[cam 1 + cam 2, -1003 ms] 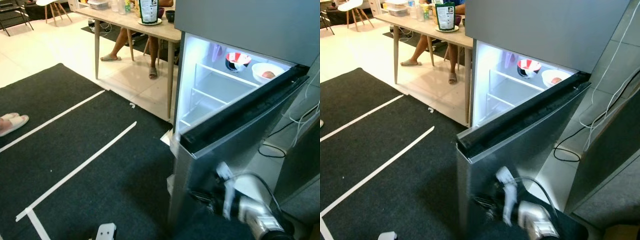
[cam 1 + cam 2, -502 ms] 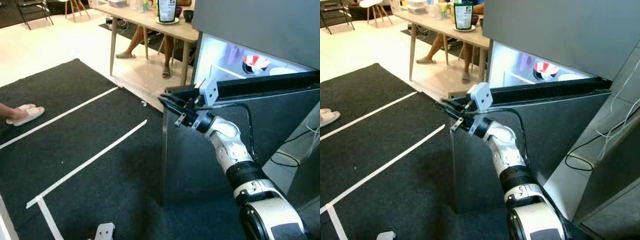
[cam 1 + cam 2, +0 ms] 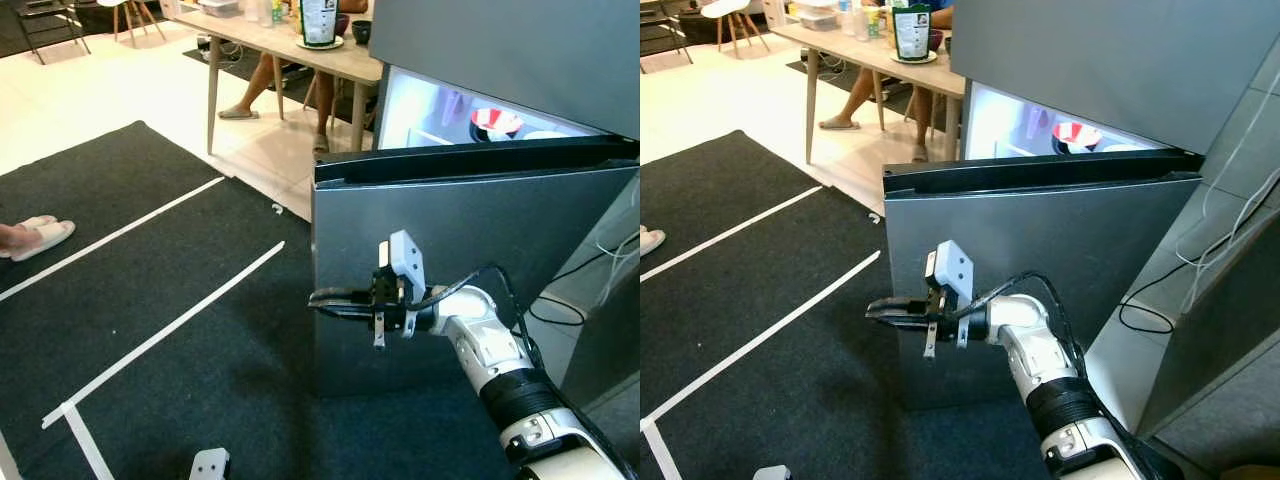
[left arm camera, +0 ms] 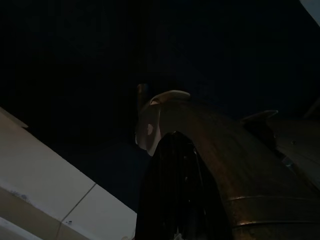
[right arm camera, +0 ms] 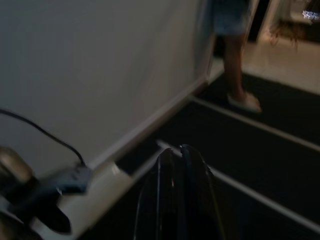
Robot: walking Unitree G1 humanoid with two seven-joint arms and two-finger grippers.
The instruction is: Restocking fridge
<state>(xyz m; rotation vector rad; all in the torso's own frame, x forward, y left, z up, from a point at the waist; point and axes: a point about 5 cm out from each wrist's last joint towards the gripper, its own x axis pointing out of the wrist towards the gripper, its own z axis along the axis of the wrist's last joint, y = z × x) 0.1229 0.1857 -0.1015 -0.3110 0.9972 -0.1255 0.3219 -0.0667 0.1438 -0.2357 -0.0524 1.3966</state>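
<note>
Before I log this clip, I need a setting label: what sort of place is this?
Probably a lived-in home kitchen-dining area: a grey steel fridge with its door ajar, a pale wooden dining table where a person sits, and black floor mats.

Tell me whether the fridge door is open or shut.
Open: the fridge door stands swung out, and the lit fridge interior shows behind its top edge.

Head stereo — high, facing down-forward, both share fridge door (image 3: 470,260) | right wrist — low, along mat (image 5: 280,165) | left wrist — dark, floorward
</note>
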